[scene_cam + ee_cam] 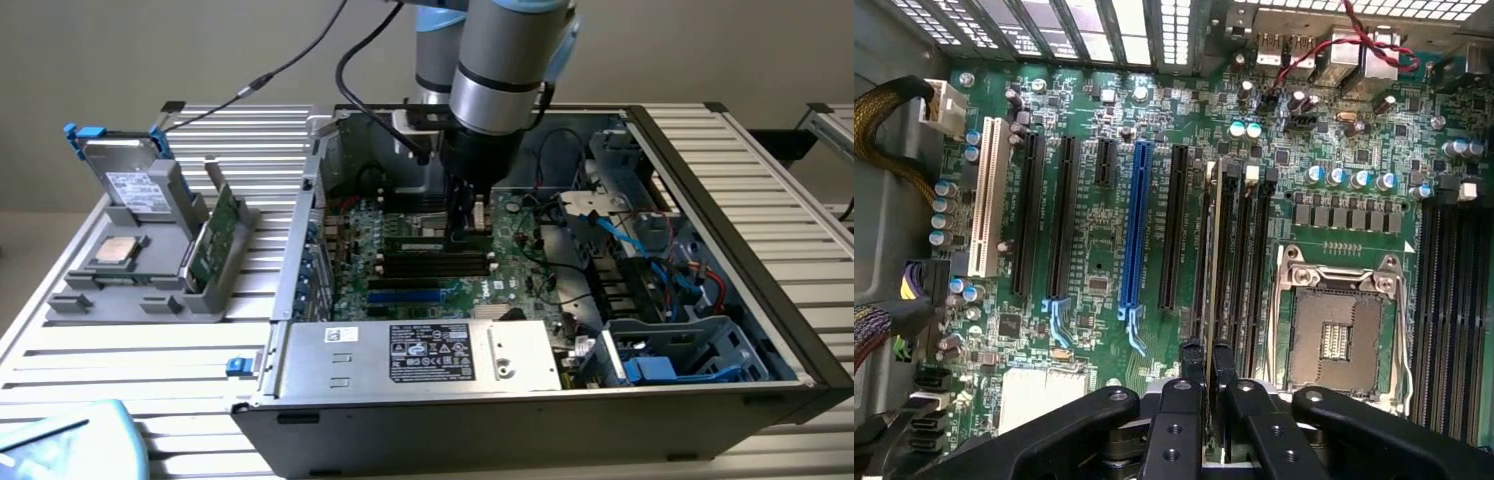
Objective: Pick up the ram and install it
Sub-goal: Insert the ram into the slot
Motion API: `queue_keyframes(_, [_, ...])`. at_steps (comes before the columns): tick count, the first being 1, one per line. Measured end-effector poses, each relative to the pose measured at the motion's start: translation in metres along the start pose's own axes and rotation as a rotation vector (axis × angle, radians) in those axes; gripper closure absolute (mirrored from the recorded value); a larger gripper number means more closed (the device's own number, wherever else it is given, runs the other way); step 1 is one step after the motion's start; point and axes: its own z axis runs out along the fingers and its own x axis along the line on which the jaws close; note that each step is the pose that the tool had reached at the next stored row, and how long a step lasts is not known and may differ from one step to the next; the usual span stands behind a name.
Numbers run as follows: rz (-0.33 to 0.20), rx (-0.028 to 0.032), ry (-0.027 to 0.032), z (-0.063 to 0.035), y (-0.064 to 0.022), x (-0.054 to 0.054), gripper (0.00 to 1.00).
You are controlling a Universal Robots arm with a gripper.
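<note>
**Ram held edge-on over the memory slots**

The end effector [1208,352] is seen closed to a narrow gap, with the ram [1211,250] clamped between its two dark fingers [1193,362]. The stick is presented edge-on and is aligned lengthwise with the bank of black memory slots [1246,260]. It sits at the side of that bank facing the expansion slots. Whether it is already touching a slot cannot be told. The open processor socket [1341,330] is found just beside the bank on the other side, and a blue expansion slot [1141,220] lies near, among black ones on the green motherboard [1094,270].

In the exterior view, the end effector [463,225] is lowered into the open computer case [787,330], above the middle of the board. A grey power supply [414,355] is fitted along the near edge of the case. On the slatted tabletop [134,360], at the exterior view's left, a grey holder [80,300] is placed just beside the case. An upright green circuit card [220,235], a square silver processor chip [118,252] and a drive [134,185] are carried by it.
</note>
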Motion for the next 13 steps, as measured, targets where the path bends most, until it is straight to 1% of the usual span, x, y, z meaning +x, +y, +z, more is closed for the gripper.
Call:
queue_keyframes(3, [-0.002, -0.0004, 0.0044, 0.0049, -0.0001, -0.001, 0.85])
queue_keyframes(6, [-0.002, -0.0006, 0.0075, 0.0102, -0.0007, -0.002, 0.85])
queue_keyframes(11, [-0.001, 0.0004, 0.0093, 0.0174, -0.0015, -0.002, 0.85])
queue_keyframes(13, [0.004, 0.0004, 0.009, 0.0176, -0.0015, -0.002, 0.85])
